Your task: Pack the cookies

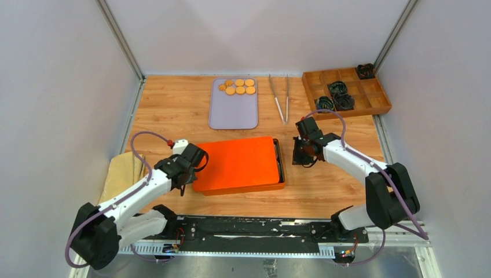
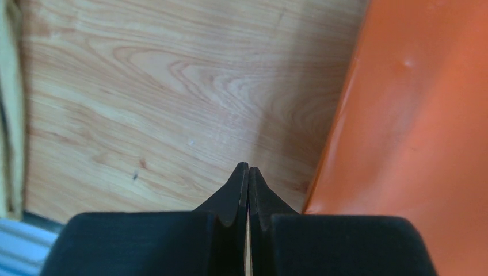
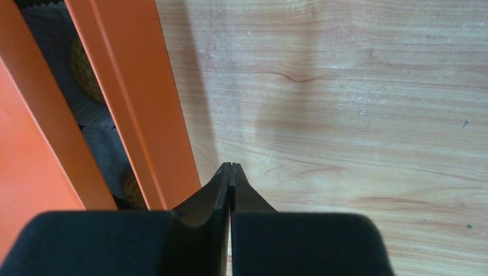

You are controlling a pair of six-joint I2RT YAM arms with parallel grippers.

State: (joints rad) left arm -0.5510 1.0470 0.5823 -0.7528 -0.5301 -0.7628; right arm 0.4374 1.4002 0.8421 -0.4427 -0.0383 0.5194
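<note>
lilac tray [image 1: 233, 113], 7 cookies [image 1: 240, 90], 1 orange box [image 1: 237, 163]

Overhead view: a wooden table [image 1: 173, 110] with two robot arms based at the bottom edge of the frame.

At centre lies an orange box [image 1: 240, 165] under its lid, with a dark strip uncovered along its right side. The left gripper [image 1: 188, 174] hangs at the box's left edge and the right gripper [image 1: 302, 157] just beyond its right edge. Above centre, a lavender tray [image 1: 233, 113] carries a cluster of cookies [image 1: 239, 87] at its far end. Right of it lie metal tongs [image 1: 279, 98]. In the upper right, a wooden divided tray [image 1: 370, 95] holds dark paper liners [image 1: 337, 88]. A tan cloth [image 1: 124, 174] lies at lower left.
</note>
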